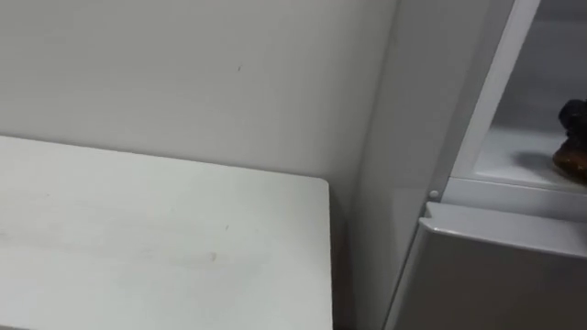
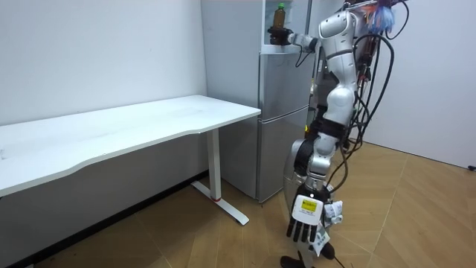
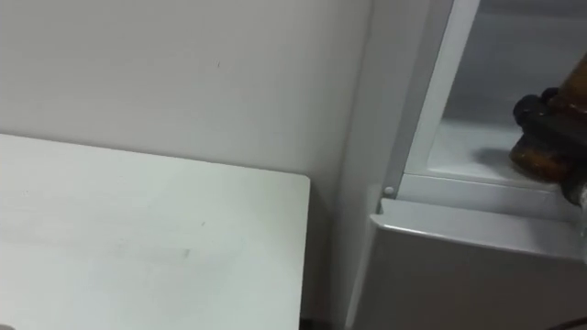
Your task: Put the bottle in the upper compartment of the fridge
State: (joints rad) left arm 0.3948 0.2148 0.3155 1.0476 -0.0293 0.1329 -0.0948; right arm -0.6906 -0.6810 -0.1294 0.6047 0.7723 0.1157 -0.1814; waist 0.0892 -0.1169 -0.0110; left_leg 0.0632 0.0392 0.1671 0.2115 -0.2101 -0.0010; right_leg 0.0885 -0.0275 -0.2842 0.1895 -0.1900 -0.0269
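An amber bottle (image 2: 280,16) with a green cap stands upright in the open upper compartment of a silver fridge (image 2: 282,112). My right hand (image 2: 277,34) reaches out at shoulder height and is curled round the bottle's lower part. In the eye views the dark fingers (image 3: 537,110) wrap the brown bottle (image 3: 543,158) at the right edge, just above the white shelf floor (image 3: 463,151). The bottle (image 1: 573,160) and right hand (image 1: 572,115) show there too. My left hand (image 2: 305,216) hangs by my side with straight fingers. I stand close in front of the fridge.
A long white table (image 1: 138,238) stands to my left against the pale wall, its end close to the fridge's side (image 1: 385,183). The shut lower fridge door (image 3: 459,275) lies below the open compartment. Wooden floor (image 2: 401,223) spreads behind me.
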